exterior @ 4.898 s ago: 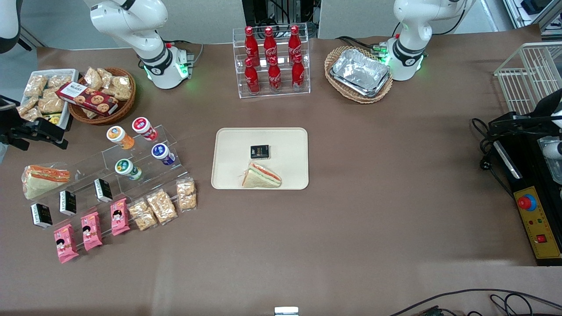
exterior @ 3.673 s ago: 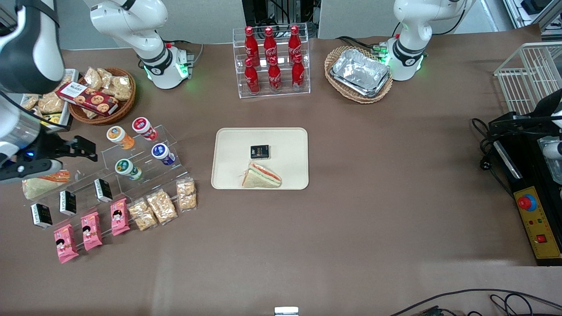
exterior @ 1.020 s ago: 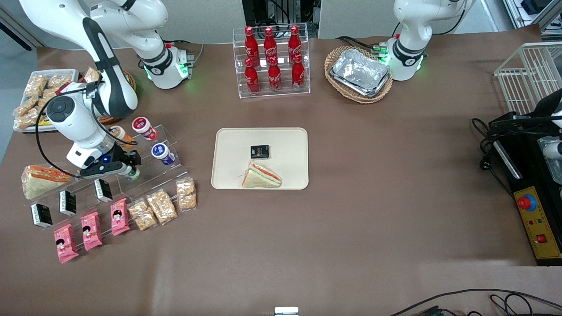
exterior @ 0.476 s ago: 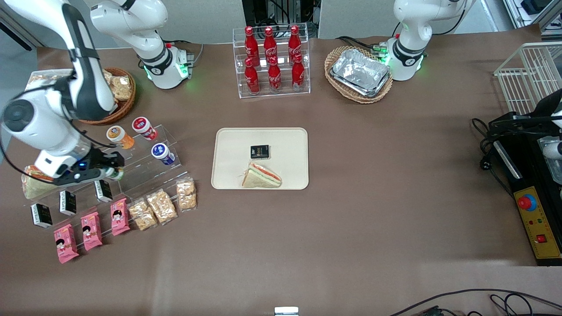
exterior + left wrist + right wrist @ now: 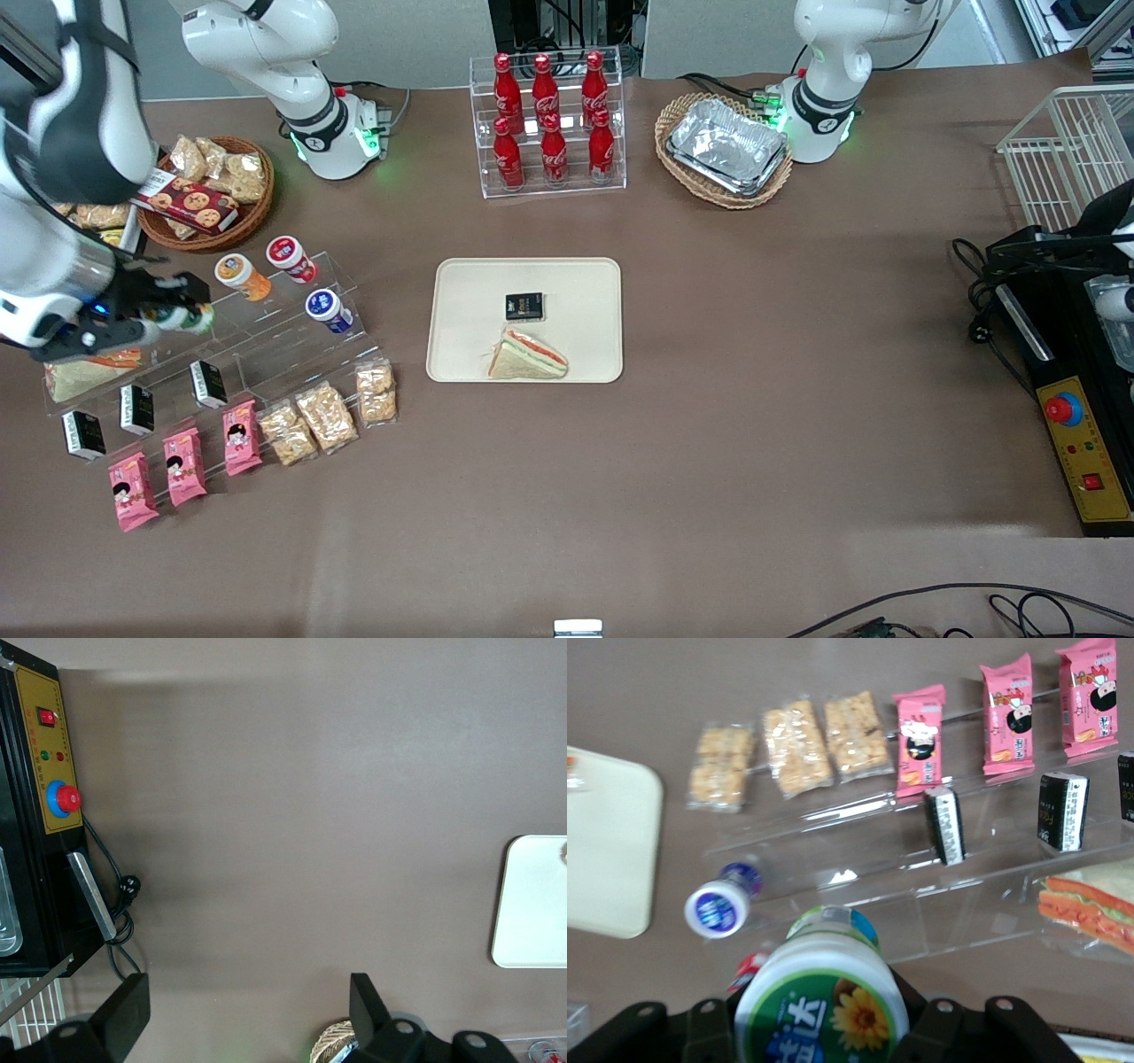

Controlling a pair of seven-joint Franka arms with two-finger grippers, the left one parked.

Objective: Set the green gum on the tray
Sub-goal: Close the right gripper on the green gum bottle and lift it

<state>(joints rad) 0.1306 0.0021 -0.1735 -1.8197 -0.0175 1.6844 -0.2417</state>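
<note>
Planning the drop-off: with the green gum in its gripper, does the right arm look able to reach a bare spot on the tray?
Probably yes. The gripper holds the green gum above the shelf, and the tray has open surface beside the sandwich.

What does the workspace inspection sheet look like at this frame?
Surface: brown table.
Job's things: green gum held in the gripper, lifted off the clear stepped rack; tray holds a sandwich and a black packet.
Clutter: orange gum, red gum, blue gum on the rack; pink snack packs; cola bottles; foil trays in a basket.
Grippers: gripper shut on the gum, above the rack's working-arm end.
Cables: black cables beside the control box.
Surroundings: white wire basket.
</note>
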